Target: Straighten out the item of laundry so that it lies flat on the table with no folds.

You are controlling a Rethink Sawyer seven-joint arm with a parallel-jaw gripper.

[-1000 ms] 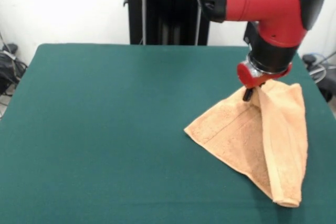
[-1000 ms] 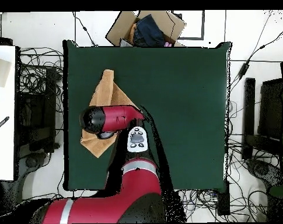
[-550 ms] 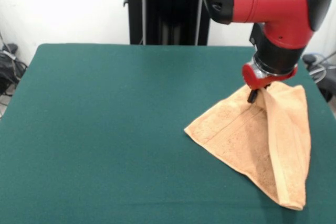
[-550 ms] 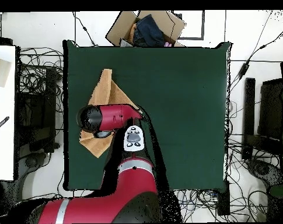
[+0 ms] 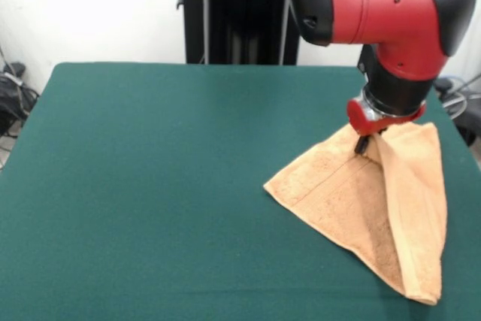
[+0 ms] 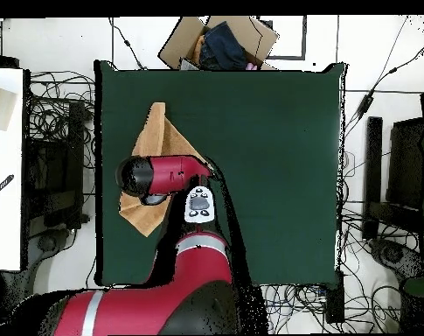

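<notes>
The item of laundry (image 5: 376,208) is a peach-orange towel at the right side of the green table (image 5: 150,186). It is folded over itself, and one part is pulled up into a peak. My gripper (image 5: 365,145) is shut on that peak, just above the table. From there the cloth slopes down to a flat corner on the left and a long fold running to the near right corner. In the overhead view the towel (image 6: 158,131) shows at the table's (image 6: 276,157) left side, with the arm's wrist hiding the gripper.
The towel lies close to the table's right edge (image 5: 458,137) in the front view. An open cardboard box (image 6: 219,41) with dark cloth sits beyond the table's top edge in the overhead view. Cables and a white surface (image 6: 5,166) flank the table.
My gripper has shifted a little to the right and toward the near edge with the towel's peak. The long fold's near corner has slid nearer the table's front right.
</notes>
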